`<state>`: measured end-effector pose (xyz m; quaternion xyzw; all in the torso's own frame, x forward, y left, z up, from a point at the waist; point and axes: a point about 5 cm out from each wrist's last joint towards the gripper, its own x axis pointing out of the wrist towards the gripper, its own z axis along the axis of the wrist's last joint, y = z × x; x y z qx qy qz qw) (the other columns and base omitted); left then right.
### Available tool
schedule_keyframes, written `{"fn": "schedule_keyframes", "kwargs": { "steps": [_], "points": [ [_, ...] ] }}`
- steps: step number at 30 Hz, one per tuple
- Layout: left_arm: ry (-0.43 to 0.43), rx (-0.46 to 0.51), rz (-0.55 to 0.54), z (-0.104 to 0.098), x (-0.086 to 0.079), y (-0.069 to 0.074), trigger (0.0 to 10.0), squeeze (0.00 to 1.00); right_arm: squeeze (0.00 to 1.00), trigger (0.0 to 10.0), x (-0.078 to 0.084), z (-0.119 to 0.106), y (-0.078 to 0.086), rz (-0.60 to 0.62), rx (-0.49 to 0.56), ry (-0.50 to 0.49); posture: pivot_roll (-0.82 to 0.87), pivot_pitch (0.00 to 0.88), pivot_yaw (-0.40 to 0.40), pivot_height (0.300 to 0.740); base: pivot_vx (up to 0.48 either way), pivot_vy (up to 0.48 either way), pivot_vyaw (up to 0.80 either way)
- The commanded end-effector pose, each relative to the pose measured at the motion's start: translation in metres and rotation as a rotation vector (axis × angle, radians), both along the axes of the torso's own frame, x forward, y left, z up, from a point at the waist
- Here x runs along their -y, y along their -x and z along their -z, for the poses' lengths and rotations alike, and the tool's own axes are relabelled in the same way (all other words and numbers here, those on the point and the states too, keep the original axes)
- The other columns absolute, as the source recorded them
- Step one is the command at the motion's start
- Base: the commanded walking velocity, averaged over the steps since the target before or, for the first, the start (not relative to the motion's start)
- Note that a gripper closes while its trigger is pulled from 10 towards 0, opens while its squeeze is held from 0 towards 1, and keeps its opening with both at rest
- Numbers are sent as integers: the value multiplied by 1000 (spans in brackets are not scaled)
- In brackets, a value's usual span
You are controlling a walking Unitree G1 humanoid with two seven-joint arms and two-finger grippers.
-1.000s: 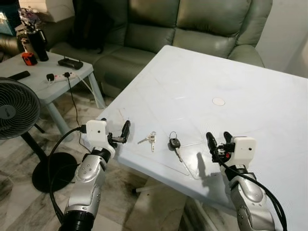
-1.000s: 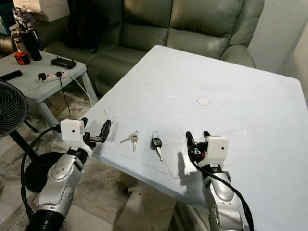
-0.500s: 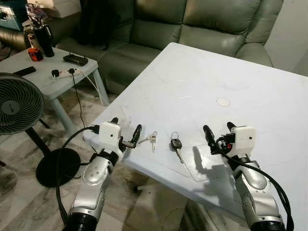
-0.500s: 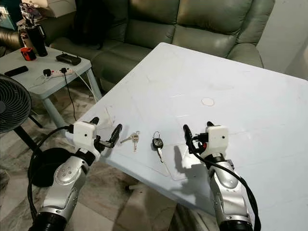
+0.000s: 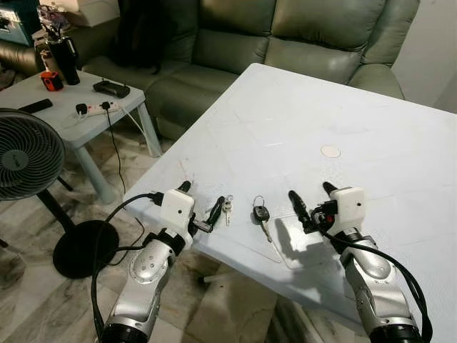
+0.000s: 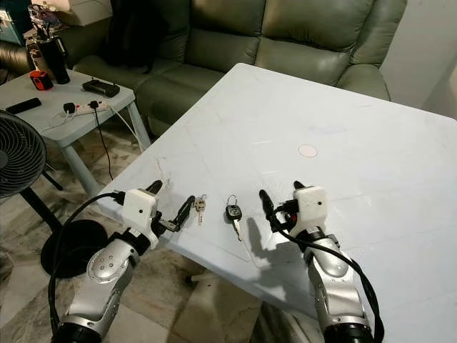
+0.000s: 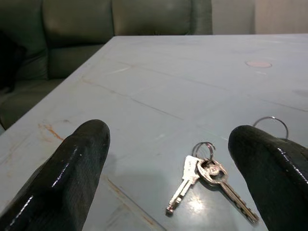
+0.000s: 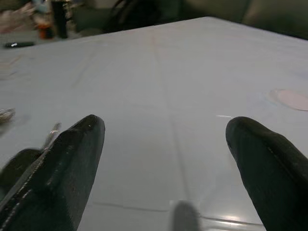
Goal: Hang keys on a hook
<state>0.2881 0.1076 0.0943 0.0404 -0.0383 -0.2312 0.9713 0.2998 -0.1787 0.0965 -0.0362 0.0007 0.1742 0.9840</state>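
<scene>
1. I see the silver keys (image 5: pixel 226 208) flat on the white table (image 5: pixel 371 128), close to its near left edge.
2. My left gripper (image 5: pixel 200 207) sits at that edge with fingers spread wide, empty; the keys lie just beyond and right of its right finger (image 7: pixel 269 168), apart from it.
3. A black-headed key (image 5: pixel 260 214) lies right of them.
4. My right gripper (image 5: pixel 312 202) is spread too, holding nothing, just right of that key.
</scene>
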Motion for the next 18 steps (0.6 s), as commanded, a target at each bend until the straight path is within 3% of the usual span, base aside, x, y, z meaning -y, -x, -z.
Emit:
{"fn": "schedule_keyframes", "kwargs": {
  "steps": [1, 6, 18],
  "points": [
    [-10, 29, 23, -4, 4, 3, 10000, 0, 0, 10000, -8, -1, -2, -70, -24, 15, 8, 71, -13, 740, 0, 0, 0],
    [-19, 29, 33, -3, 7, 6, 10000, 0, 0, 10000, -18, 1, -2, -129, -59, 29, 16, 68, -21, 740, 0, 0, 0],
    [-47, 22, 80, 2, 15, 21, 10000, 0, 0, 10000, -43, 0, -1, -210, -131, -57, 29, 81, -33, 740, 0, 0, 0]
  ]
}}
